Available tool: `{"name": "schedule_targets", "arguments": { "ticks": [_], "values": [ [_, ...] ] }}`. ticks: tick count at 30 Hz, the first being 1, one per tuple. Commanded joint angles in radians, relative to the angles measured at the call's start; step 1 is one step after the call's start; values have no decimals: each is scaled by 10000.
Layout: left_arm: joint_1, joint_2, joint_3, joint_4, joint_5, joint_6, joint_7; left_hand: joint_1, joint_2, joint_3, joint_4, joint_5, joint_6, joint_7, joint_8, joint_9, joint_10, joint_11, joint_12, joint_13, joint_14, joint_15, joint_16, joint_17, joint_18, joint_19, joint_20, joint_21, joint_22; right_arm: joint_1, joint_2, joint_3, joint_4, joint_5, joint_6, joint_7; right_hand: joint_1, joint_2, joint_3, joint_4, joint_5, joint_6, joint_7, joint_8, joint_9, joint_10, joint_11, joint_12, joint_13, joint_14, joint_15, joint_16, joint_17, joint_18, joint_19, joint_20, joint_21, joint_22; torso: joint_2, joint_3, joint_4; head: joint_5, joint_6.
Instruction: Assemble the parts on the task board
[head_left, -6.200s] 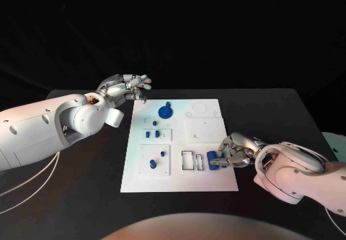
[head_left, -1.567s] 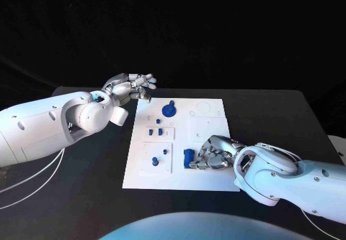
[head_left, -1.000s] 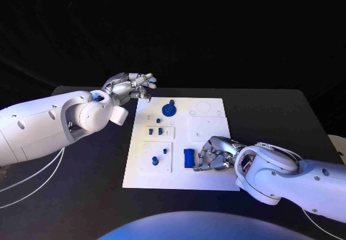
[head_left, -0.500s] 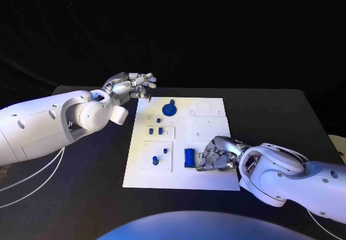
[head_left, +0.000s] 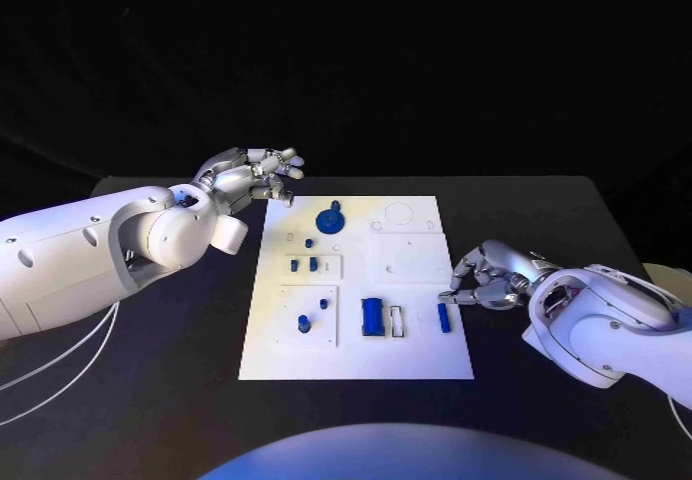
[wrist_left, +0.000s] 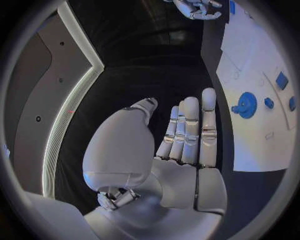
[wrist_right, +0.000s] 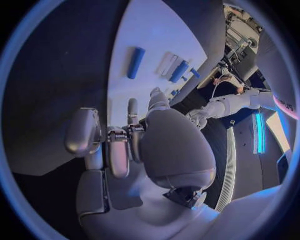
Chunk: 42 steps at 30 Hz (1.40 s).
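Note:
The white task board lies in the middle of the table. On it a blue gear sits at the far end, and a blue block stands beside a white slot near the front. A slim blue bar lies loose toward the board's right edge. My right hand hovers at that right edge, just beyond the bar, fingers loosely bent and holding nothing. My left hand hangs over the table off the board's far left corner, fingers straight and empty.
Several small blue pieces stand in the inset plates on the board's left half. A round recess marks the far right of the board. Black table surrounds the board on all sides.
My right hand has drawn back from the board's near middle to its right edge. The slim blue bar now lies uncovered on the board. The left hand has stayed put.

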Motion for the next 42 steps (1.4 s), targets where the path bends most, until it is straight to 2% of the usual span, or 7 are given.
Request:
{"name": "schedule_targets", "arguments": {
  "ticks": [1, 7, 11, 19, 33, 42],
  "values": [
    [5, 2, 7, 28, 20, 78, 158, 2, 98, -39, 36, -37, -69, 12, 47, 17, -100, 0, 51, 1, -73, 11, 59, -12, 94, 60, 33, -36, -13, -48, -191, -14, -39, -552, -214, 29, 70, -31, -76, 24, 4, -74, 31, -42, 6, 182, 48, -57, 1241, 1032, 32, 20, 2504, 23, 50, 12, -32, 1427, -6, 33, -30, -38, 0],
    [4, 8, 3, 22, 20, 94, 156, 2, 98, -39, 36, -37, -69, 12, 47, 17, -100, 0, 51, 1, -73, 11, 59, -12, 94, 60, 33, -36, -13, -290, -316, -25, -71, -776, -42, -121, 25, -23, -110, 37, -33, -37, 32, -34, 11, 183, 53, -57, 1244, 1032, 39, 21, 2506, 21, 53, 18, -23, 1431, -13, 30, -28, -69, 6],
    [3, 3, -2, 19, 20, 103, 149, 2, 98, -39, 36, -37, -69, 12, 47, 17, -100, 0, 51, 1, -73, 11, 59, -12, 94, 60, 33, -36, -13, -514, -211, -29, -132, -863, 53, -221, 1, -18, -125, 39, -48, -21, 31, -30, 12, 182, 54, -58, 1243, 1033, 41, 22, 2511, 19, 54, 20, -17, 1433, -6, 35, -16, -64, 4],
    [2, -17, -7, 24, 20, 115, 120, 2, 98, -39, 36, -37, -69, 12, 47, 17, -100, 0, 51, 1, -73, 11, 59, -12, 94, 60, 33, -36, -13, -790, 104, -30, -203, -905, 140, -289, -73, 13, -157, 48, -63, 16, 28, -24, 16, 181, 54, -63, 1240, 1034, 41, 24, 2516, 22, 52, 23, -32, 1431, 3, 12, -5, -54, -14],
    [2, -37, -9, 29, 20, 126, 84, 17, 106, -45, 33, -37, -73, 13, 59, 18, -108, 0, 62, 1, -78, 11, 63, -19, 94, 63, 33, -47, -13, -950, 436, -31, -266, -900, 310, -362, -153, 88, -186, 34, -25, 82, 3, -8, 28, 200, 38, -35, 1266, 1039, 37, 32, 2539, 18, 62, 25, -5, 1441, -7, 8, -15, -28, -29],
    [2, -49, -9, 34, 20, 125, 76, 17, 106, -45, 33, -37, -73, 13, 59, 18, -108, 0, 62, 1, -78, 11, 63, -19, 94, 63, 33, -47, -13, -1078, 616, -31, -466, -1301, 655, -477, 391, 266, -141, -10, 0, 160, -75, -24, 51, 206, -34, -39, 1271, 1039, -24, 30, 2537, 19, 75, -19, 3, 1454, -7, 14, -10, -7, -28]
  ]
}}
